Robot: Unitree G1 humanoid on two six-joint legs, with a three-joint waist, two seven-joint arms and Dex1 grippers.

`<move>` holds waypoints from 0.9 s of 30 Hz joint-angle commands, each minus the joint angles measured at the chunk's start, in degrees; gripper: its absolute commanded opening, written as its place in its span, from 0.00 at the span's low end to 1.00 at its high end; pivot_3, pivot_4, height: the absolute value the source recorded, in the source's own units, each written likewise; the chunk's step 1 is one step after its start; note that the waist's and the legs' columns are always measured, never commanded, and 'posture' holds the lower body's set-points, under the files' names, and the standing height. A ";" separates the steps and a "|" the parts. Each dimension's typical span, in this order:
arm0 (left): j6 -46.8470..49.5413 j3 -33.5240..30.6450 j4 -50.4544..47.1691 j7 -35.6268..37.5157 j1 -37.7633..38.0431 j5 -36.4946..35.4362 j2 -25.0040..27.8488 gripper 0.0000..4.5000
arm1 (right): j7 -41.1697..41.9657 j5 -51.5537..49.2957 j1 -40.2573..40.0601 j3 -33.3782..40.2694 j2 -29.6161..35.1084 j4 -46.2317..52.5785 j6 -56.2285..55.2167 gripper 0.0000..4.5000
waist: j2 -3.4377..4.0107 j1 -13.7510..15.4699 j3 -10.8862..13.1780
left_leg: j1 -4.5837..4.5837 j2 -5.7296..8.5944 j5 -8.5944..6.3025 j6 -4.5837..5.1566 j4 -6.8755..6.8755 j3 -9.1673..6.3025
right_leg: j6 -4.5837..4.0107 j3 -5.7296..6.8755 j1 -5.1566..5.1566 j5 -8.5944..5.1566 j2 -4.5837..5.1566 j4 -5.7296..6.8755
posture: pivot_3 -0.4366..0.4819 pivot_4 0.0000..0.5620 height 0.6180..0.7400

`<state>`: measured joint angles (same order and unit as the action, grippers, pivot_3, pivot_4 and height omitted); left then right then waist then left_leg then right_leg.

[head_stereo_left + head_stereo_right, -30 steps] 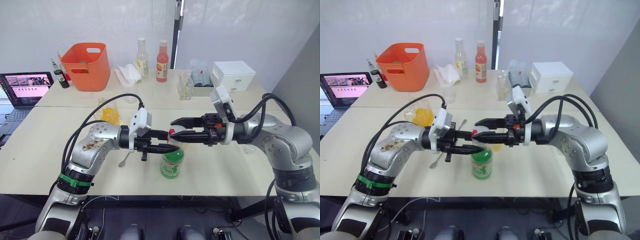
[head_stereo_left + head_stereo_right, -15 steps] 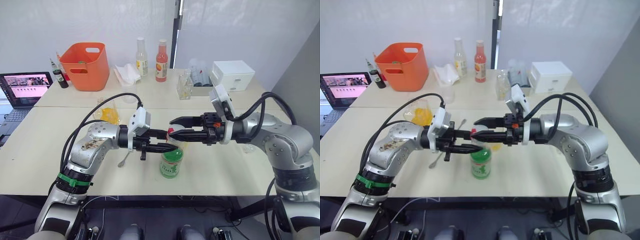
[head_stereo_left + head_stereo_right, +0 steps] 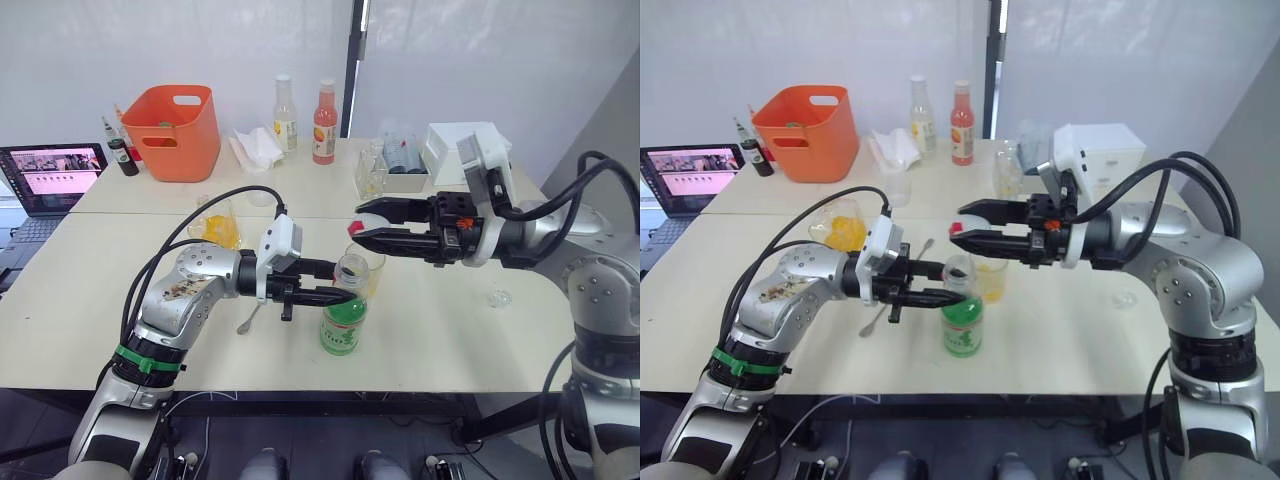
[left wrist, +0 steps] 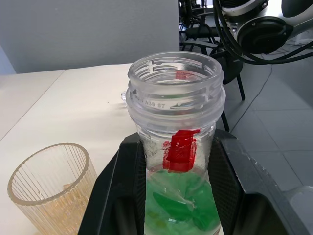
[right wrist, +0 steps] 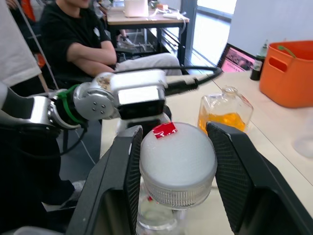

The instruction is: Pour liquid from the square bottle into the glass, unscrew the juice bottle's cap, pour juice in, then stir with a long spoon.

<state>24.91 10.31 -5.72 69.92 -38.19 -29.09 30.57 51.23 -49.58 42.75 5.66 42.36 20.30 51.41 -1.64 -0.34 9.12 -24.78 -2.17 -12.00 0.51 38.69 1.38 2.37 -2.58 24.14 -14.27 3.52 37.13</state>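
The green juice bottle [image 3: 342,322] stands upright near the table's front edge, its mouth uncovered. My left gripper [image 3: 340,282] is shut on its neck, and the fingers [image 4: 124,196] press both sides of the neck. Above and slightly right of the mouth, my right gripper [image 3: 358,224] is shut on the white cap [image 3: 352,227], whose red mark [image 5: 164,129] faces up. The glass [image 3: 371,268] stands just behind the bottle with a little yellow liquid [image 4: 49,215] in it. The square bottle [image 3: 218,228] sits to the left. The long spoon [image 3: 247,319] lies under my left forearm.
At the back stand an orange bucket [image 3: 176,130], a pale yellow bottle [image 3: 285,114], a red-orange bottle [image 3: 323,122], a small clear bottle [image 3: 368,176] and a white box [image 3: 466,150]. A laptop [image 3: 50,175] is far left. A small clear stopper [image 3: 498,298] lies at right. A person [image 5: 78,34] sits beyond.
My right gripper has risen and drawn back to the right with the cap in it, leaving the juice bottle's mouth open. The left gripper and bottle have stayed put.
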 commanded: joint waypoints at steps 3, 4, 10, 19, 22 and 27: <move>0.99 1.46 -0.70 0.48 1.10 1.06 0.53 0.30 | -9.38 7.83 -12.85 6.63 4.21 -0.95 -0.29 0.37 | 0.00 0.28 0.00 | -0.01 0.01 0.00 0.00 0.00 0.03 | 0.00 -0.03 0.02 0.00 0.01 -0.01 | 0.48 0.27 0.79; 0.98 1.36 -0.82 0.40 1.24 0.98 0.54 0.30 | -11.37 8.84 -15.44 7.79 4.22 -0.72 -0.15 0.37 | 0.00 0.31 0.00 | -0.01 0.01 0.00 0.00 0.00 0.03 | 0.00 -0.04 0.01 0.00 0.01 -0.01 | 0.48 0.27 0.79; 0.69 0.76 -0.64 -0.11 1.40 0.63 0.05 0.30 | -27.56 21.16 -30.15 8.26 -3.80 -1.42 -5.69 0.37 | 0.01 0.13 -0.03 | 0.06 0.00 0.00 0.00 -0.05 0.07 | 0.00 -0.09 -0.01 0.00 -0.04 0.01 | 0.48 0.27 0.79; 0.77 0.46 -0.11 -0.28 0.86 0.63 -0.18 0.30 | -39.13 31.48 -34.93 7.65 -16.30 -8.82 -15.85 0.37 | 0.07 -0.13 -0.06 | 0.06 0.03 0.00 0.00 -0.02 0.15 | 0.02 -0.18 -0.01 0.00 -0.02 0.01 | 0.48 0.27 0.79; 0.79 0.44 0.02 -0.18 0.73 0.66 -0.12 0.30 | -38.59 31.68 -35.71 7.17 -17.34 -9.40 -16.21 0.37 | 0.08 -0.22 -0.06 | 0.07 0.02 0.00 0.00 -0.02 0.14 | 0.02 -0.18 0.00 0.00 -0.03 0.02 | 0.48 0.27 0.79; 0.70 0.40 0.29 0.10 0.58 0.70 0.01 0.30 | -37.53 30.61 -36.23 7.61 -18.51 -9.47 -16.33 0.59 | 0.07 -0.22 -0.06 | 0.08 0.01 0.00 0.00 -0.03 0.14 | 0.02 -0.18 -0.03 0.00 -0.04 0.01 | 0.48 0.27 0.79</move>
<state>25.01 9.81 -5.63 69.23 -37.66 -29.16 30.29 12.89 -18.28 7.12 12.21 24.10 10.37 35.78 -1.57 -0.56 9.06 -24.70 -2.16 -12.00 0.50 38.66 1.52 2.39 -2.76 24.11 -14.27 3.48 37.14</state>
